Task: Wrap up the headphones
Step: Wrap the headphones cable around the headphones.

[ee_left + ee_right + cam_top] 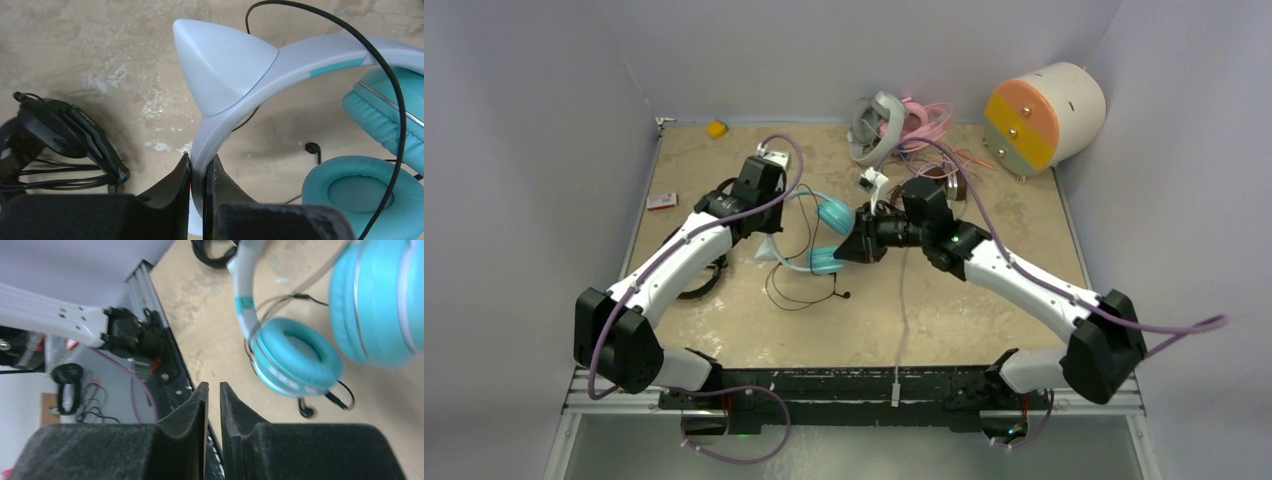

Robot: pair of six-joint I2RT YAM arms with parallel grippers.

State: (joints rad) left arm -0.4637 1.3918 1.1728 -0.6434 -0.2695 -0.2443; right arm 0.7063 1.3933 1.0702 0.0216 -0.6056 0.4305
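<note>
Left jaws clamped on headband [310,57] of teal-and-white headphones [829,216]; right jaws nearly closed, earcup [295,355] just beyond

Above mid-table, the headphones [826,261] are held up with their headband [295,60] to the left, clamped in the left gripper [199,165], and both ear cups [835,215] to the right. The right gripper [856,245] sits just right of those cups. Their thin cord [799,300] trails onto the table [984,320] on the near side. A second pair [704,280] lies farther left, under the left arm. A heap of headphones [889,125] occupies the far centre, a cylinder [1044,115] the far right corner, and a small block [716,128] the far left corner.
</note>
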